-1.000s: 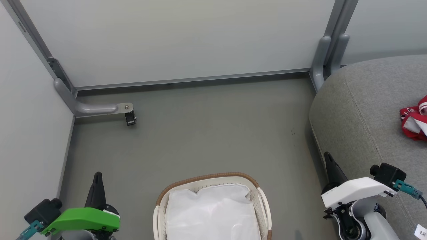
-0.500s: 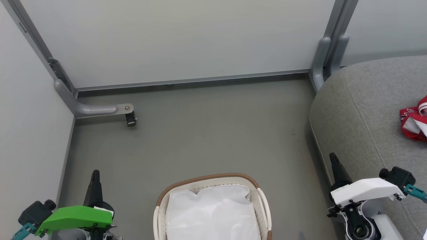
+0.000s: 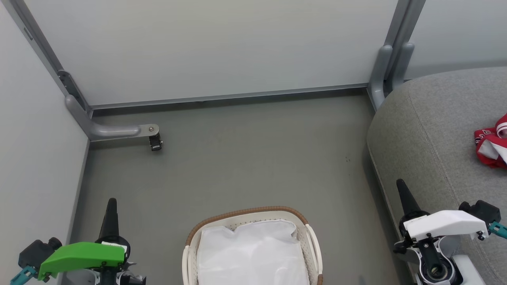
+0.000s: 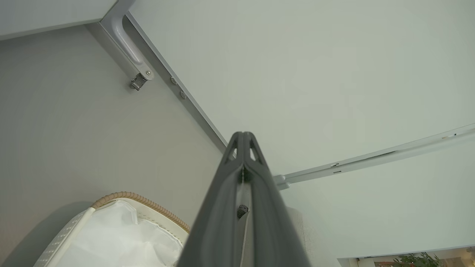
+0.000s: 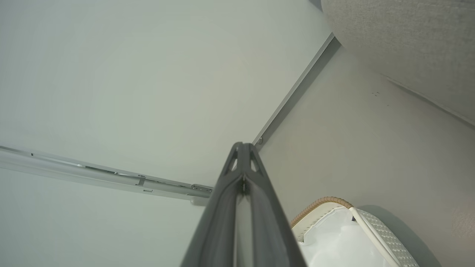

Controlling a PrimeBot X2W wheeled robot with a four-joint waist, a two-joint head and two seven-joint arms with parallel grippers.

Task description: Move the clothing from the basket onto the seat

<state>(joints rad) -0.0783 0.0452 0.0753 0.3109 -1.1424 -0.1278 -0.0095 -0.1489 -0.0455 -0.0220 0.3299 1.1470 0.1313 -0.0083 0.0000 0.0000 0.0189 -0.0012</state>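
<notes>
The basket stands on the grey floor at the bottom middle of the head view, its brown woven rim towards the wall panel. Inside it lies a white cloth liner, crumpled and spread across the whole opening. No red fabric shows on top of it.

The clothing is on the seat, a bunched red heap with white trim and a strip of lettering, lying at the right edge of the head view. The frame cuts it off there, so it may be one garment or two; I cannot tell which. The seat rises to the right of the basket, well apart from it, with a seam running down its rounded front.

The left tool hangs over the floor left of the basket, fingers pressed together and holding nothing; in its own wrist view the two dark fingers meet at the tip, with the basket rim low on the left. The right tool is likewise closed and empty, pointing up just in front of the seat's edge. Its wrist view shows the fingers joined, the basket at lower right and the seat at upper right.

A small black caster on a grey bracket sits near the far left corner.
</notes>
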